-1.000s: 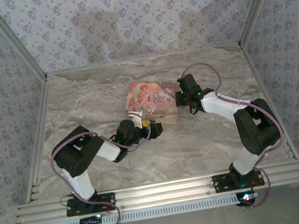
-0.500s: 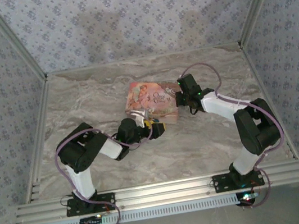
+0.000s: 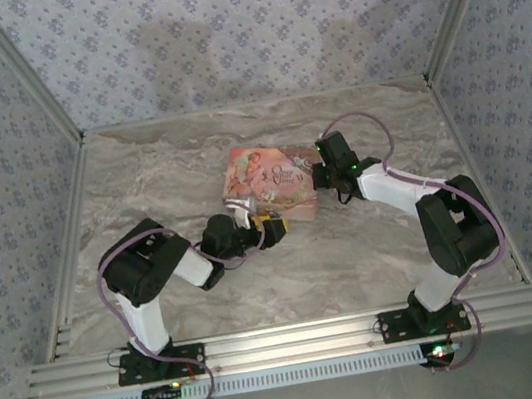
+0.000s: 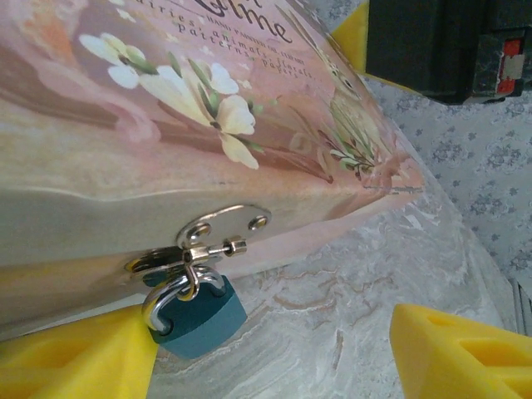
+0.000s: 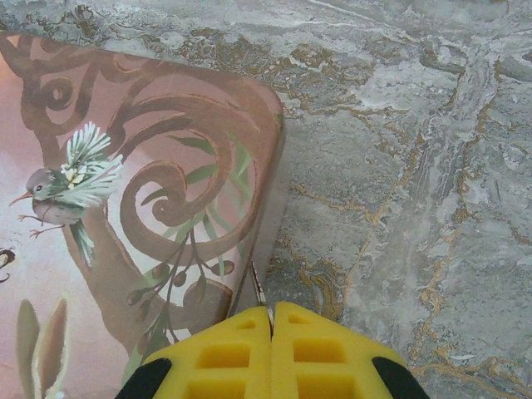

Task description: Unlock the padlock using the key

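Observation:
The padlock, small with a teal-blue body and a silver shackle, hangs from the silver hasp on the front wall of the pink picture box. My left gripper is open. The padlock sits just inside its left yellow finger, and the right finger stands well clear. From above, this gripper is at the box's near edge. My right gripper is shut on the key, whose thin metal blade pokes out beside the box's right edge. In the top view it sits at the box's right side.
The marble tabletop lies open in front of the box and to both sides. Aluminium frame rails run along the near edge. Patterned walls close in the back and sides.
My left gripper's fingers have narrowed around the padlock, and the left arm's elbow has shifted slightly right. The right arm and the box have stayed still.

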Available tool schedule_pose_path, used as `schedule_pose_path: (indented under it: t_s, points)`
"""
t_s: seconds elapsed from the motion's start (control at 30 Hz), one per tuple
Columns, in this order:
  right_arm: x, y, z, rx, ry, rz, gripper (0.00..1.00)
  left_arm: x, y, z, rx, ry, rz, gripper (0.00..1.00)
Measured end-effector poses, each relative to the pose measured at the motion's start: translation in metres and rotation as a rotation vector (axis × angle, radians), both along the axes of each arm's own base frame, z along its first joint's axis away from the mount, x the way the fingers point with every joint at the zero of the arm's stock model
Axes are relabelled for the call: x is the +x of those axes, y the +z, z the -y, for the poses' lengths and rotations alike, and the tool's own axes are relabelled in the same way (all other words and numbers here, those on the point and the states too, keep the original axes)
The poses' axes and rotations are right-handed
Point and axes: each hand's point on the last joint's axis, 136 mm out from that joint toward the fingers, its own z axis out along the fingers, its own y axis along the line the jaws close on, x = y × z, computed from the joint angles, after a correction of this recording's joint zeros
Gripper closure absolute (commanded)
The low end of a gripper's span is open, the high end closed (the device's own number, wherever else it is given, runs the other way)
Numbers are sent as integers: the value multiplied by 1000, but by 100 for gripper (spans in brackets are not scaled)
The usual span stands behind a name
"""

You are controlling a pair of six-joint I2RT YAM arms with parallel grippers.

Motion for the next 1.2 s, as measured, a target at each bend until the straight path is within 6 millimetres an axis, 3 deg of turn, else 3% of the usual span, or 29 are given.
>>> schedule_pose_path:
  t_s: [0.3, 0.47, 0.57, 1.0, 1.2]
  points:
    - [0, 0, 0, -2, -2, 2, 100, -6, -3, 6, -43, -39, -25, 33]
    - [0, 0, 0, -2, -2, 3, 100, -6, 0, 7, -64, -41, -28, 23]
    - [0, 0, 0, -2, -2, 3, 100, -7, 1, 9, -66, -41, -25, 29]
    - [0, 0, 0, -1, -1, 3, 100, -14, 6, 7, -78, -35, -17, 34]
    - [0, 0, 0, -1, -2, 2, 100, -10, 5, 6, -80, -13, -25, 49]
